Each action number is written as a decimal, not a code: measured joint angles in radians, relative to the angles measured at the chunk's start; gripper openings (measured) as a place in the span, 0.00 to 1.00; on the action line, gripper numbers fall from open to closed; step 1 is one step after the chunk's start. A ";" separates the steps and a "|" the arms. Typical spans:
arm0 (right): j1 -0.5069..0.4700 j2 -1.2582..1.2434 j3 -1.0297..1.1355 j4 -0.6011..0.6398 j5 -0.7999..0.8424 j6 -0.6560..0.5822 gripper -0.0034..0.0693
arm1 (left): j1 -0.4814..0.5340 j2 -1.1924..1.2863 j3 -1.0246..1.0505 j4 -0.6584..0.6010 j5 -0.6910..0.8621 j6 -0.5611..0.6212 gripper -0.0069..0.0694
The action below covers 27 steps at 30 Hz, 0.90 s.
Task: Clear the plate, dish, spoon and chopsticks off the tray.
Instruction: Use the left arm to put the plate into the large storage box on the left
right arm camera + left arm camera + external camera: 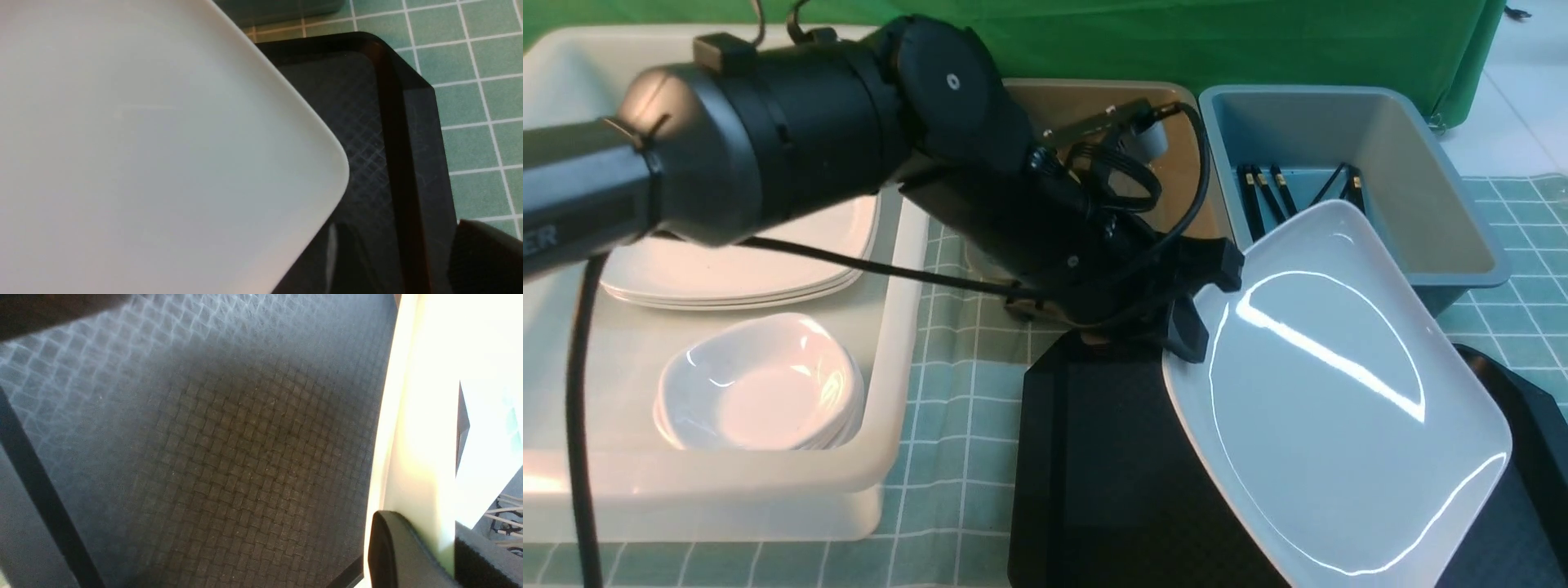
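Observation:
The large white square plate (1339,392) hangs tilted over the black tray (1094,457), its far-left edge raised. My left gripper (1201,314) is shut on that raised rim; in the left wrist view the rim (412,416) runs between my two fingers (392,551). My right gripper (412,261) stands open beside the tray's clipped corner (416,106), close to the plate's corner (286,163), with nothing between its fingers. Black chopsticks (1262,196) lie in the blue-grey tub (1462,220). Small white dishes (760,384) sit stacked in the white tub (882,457). The spoon is out of view.
A stack of white plates (735,269) lies at the back of the white tub. A brown tub (1094,102) stands behind my left arm. Green checked cloth (956,384) covers the table between the tubs and the tray.

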<state>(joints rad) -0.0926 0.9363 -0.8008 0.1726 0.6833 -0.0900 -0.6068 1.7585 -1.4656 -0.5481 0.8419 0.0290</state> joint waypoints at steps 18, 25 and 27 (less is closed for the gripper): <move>0.000 0.000 0.000 0.000 0.000 0.002 0.56 | 0.372 -0.039 -0.225 -0.077 0.148 0.052 0.13; 0.000 0.000 0.000 0.000 0.000 0.002 0.52 | 0.635 -0.042 -0.311 -0.084 0.229 0.070 0.13; 0.000 0.000 0.000 0.000 0.000 0.002 0.52 | 0.675 -0.044 -0.311 -0.092 0.236 0.076 0.13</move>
<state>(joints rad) -0.0926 0.9363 -0.8008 0.1726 0.6833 -0.0881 0.0684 1.7141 -1.7763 -0.6400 1.0781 0.1046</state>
